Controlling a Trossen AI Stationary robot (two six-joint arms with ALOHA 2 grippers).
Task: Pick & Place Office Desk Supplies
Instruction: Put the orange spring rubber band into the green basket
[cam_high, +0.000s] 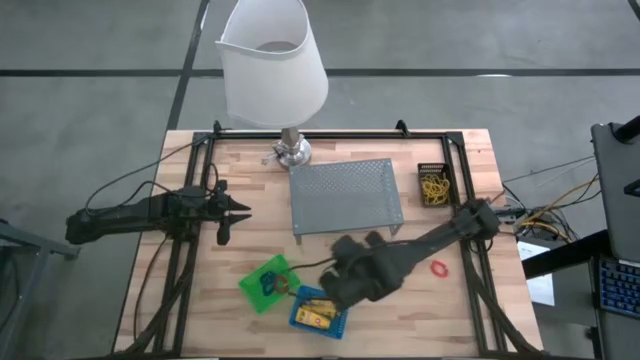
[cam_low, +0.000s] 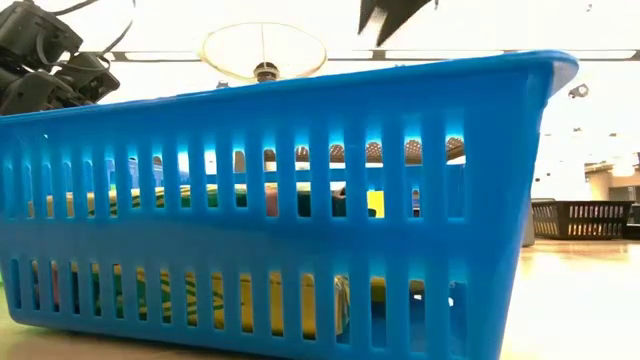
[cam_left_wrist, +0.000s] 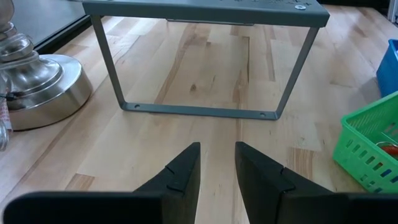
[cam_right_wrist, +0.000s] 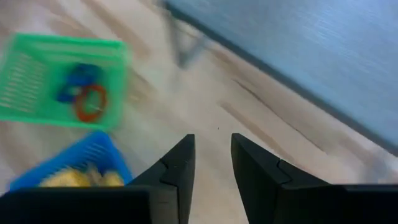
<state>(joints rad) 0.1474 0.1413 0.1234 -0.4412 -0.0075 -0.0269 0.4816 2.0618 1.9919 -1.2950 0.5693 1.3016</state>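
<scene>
While yellow stubby sticks are binned in the blue slotted plastic basket, one small red loop is left out; right gripper is held narrow, empty.

Both robot arms are dark and chunky. Each gripper, left gripper and right gripper, has two black, wedge-shaped fingers.

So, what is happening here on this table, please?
A two-armed robot is sorting small office supplies into little bins. The right gripper hangs over the wooden table, beside the small blue plastic bin holding yellow sticks and the small green plastic bin holding red and blue loops; nothing shows between its fingers. One red loop lies loose on the wood. The small black bin holds yellow rubber bands. The left gripper waits at the left side.
</scene>
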